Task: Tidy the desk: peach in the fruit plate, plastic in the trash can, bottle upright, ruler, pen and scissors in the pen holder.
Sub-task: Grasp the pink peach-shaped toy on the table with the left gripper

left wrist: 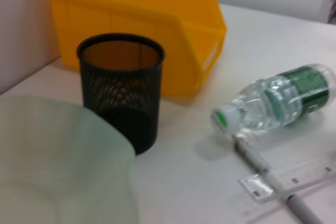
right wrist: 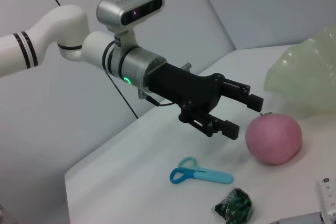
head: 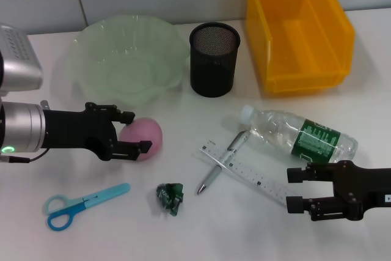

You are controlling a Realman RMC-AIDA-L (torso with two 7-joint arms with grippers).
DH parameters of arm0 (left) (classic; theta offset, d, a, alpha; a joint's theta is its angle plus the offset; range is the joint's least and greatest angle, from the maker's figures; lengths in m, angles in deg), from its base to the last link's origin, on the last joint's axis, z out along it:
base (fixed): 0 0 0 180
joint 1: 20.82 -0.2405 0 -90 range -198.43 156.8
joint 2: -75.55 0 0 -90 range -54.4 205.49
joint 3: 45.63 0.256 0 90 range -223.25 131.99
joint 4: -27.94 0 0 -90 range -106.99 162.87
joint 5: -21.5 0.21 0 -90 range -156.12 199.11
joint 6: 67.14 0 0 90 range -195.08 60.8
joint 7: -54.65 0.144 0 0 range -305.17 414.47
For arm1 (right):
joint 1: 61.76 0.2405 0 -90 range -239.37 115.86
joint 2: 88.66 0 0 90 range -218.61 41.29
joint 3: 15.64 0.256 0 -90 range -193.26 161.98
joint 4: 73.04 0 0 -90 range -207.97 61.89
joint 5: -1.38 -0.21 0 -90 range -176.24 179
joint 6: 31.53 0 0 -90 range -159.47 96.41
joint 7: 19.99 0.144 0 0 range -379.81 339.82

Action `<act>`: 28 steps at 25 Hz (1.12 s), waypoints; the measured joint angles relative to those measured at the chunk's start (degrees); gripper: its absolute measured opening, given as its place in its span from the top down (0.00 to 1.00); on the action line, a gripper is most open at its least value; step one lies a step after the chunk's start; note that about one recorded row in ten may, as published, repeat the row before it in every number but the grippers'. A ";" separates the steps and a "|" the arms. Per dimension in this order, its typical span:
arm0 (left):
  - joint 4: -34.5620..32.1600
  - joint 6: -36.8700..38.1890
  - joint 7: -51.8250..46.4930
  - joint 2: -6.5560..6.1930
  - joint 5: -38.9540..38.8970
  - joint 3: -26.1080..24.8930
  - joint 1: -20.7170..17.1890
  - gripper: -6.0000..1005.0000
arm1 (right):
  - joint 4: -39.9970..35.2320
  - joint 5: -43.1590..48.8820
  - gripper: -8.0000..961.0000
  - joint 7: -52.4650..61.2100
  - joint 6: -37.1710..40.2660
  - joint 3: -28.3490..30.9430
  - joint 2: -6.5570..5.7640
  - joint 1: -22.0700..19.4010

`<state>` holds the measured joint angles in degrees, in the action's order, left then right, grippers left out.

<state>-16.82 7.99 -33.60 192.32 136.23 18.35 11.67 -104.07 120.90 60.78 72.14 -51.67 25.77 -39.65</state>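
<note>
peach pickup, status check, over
Left gripper open, fingers just short of the peach, not closed. Right gripper open beside the lying bottle. Fruit plate close behind, path clear.

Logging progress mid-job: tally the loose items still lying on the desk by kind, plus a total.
Peach: 1
Plastic scrap: 1
Bottle, on its side: 1
Ruler: 1
Pen: 1
Scissors: 1
Total: 6

Bare white tabletop [head: 342,236] along the near edge, clear plastic bottle [head: 299,134] lying right of centre, black mesh pen holder [head: 214,59] standing far centre
</note>
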 joint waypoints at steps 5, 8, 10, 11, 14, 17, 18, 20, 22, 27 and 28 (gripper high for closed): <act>-0.03 -3.26 -0.19 1.23 3.92 0.07 0.32 0.25 | 0.00 0.00 0.19 0.00 0.00 0.00 -0.11 -0.04; 0.10 -5.38 -0.23 1.57 4.55 0.53 0.39 0.25 | 0.00 0.00 0.19 0.00 -0.01 0.00 -0.16 -0.01; 0.30 -6.46 -0.23 1.61 4.56 0.62 0.39 0.25 | 0.00 0.03 0.19 0.00 -0.02 0.00 -0.17 0.00; 0.34 -6.84 -0.20 1.63 4.57 0.63 0.39 0.25 | 0.01 0.06 0.19 0.00 -0.03 0.00 -0.17 0.02; 0.44 -7.75 -0.04 1.68 4.59 0.69 0.39 0.25 | 0.00 0.08 0.19 0.00 -0.04 0.00 -0.17 0.03; 0.60 -8.34 -0.05 1.74 4.61 0.82 0.28 0.25 | 0.00 0.12 0.19 0.00 -0.05 0.00 -0.17 0.04; 0.65 -8.50 -0.11 1.76 4.61 0.82 0.24 0.26 | 0.00 0.12 0.19 0.00 -0.04 0.00 -0.18 0.03; 0.67 -8.59 -0.19 1.79 4.62 0.82 0.18 0.26 | 0.00 0.13 0.19 0.00 -0.03 0.00 -0.17 0.02; 0.72 -8.66 -0.27 1.80 4.53 0.79 -0.03 0.26 | 0.00 0.15 0.19 0.00 0.06 0.00 -0.17 -0.04; 0.62 -8.27 -0.34 1.79 4.10 0.41 -0.63 0.37 | 0.00 0.18 0.19 0.00 0.21 0.00 -0.17 -0.18; 0.57 -8.09 -0.35 1.79 4.05 0.35 -0.76 0.40 | 0.00 0.18 0.19 0.00 0.22 0.00 -0.15 -0.21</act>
<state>-16.25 -0.10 -33.94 194.11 140.29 18.70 10.91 -104.07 121.09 60.78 72.36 -51.67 25.62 -39.86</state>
